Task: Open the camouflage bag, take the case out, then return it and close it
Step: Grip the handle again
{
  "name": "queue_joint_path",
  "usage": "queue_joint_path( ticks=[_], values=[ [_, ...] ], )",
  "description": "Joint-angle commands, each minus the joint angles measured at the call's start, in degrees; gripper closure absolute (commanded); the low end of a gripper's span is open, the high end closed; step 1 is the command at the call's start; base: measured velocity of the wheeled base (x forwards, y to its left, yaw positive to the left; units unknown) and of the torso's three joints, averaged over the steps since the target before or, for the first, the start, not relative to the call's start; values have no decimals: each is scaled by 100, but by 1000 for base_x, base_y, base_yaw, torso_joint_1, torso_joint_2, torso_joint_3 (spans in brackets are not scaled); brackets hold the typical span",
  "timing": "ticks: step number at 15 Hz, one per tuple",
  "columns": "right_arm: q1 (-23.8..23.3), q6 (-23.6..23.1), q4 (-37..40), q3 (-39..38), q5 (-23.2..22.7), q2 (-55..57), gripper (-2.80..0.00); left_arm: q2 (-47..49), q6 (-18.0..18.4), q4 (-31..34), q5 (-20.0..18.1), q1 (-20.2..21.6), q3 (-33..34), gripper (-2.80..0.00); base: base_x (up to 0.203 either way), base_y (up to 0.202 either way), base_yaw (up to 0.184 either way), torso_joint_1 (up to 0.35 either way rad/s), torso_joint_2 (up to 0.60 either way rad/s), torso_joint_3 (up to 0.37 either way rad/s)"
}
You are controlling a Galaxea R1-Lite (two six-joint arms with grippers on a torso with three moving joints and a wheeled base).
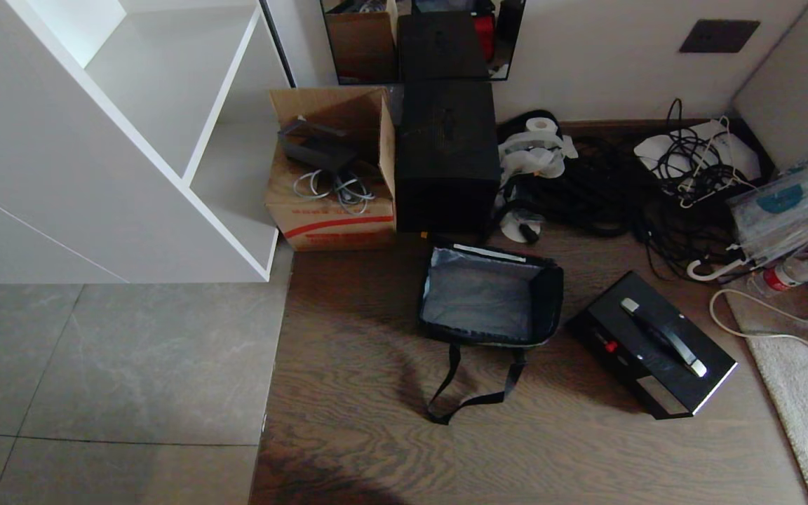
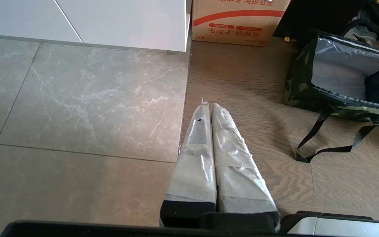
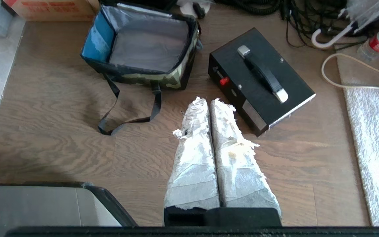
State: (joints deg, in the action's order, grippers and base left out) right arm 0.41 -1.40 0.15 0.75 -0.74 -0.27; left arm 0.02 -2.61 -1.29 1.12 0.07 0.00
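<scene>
The camouflage bag (image 1: 489, 294) stands open on the wooden floor, its grey inside empty and its black strap (image 1: 477, 382) lying in front of it. The flat black case (image 1: 653, 344) lies on the floor just right of the bag, handle up, with a small red mark on its side. In the right wrist view the bag (image 3: 143, 46) and case (image 3: 260, 79) lie ahead of my right gripper (image 3: 209, 99), which hangs shut and empty above the floor. My left gripper (image 2: 208, 104) is shut and empty too, left of the bag (image 2: 341, 72). Neither arm shows in the head view.
Behind the bag stand a tall black box (image 1: 446, 154) and an open cardboard box (image 1: 334, 175) with a red stripe. Tangled cables (image 1: 656, 189), a water bottle (image 1: 793, 270) and a pale rug (image 1: 804, 379) are at the right. A white shelf unit (image 1: 130, 140) is at the left.
</scene>
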Motion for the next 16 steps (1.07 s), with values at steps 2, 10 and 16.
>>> queue_joint_path(
  ticks=[2, 10, 16],
  values=[
    [-1, 23, 897, 1360, -16, 561, 0, -2, -3, -3, 2, 1, 62, 0, 0, 0, 0, 0, 0, 0],
    [354, 886, 729, 3558, -259, 6055, 0, -2, -3, -3, 2, 1, 62, 0, 0, 0, 0, 0, 0, 0],
    [456, 1727, -2478, 3672, -328, 9601, 0, -2, -3, -3, 2, 1, 62, 0, 0, 0, 0, 0, 0, 0]
  ],
)
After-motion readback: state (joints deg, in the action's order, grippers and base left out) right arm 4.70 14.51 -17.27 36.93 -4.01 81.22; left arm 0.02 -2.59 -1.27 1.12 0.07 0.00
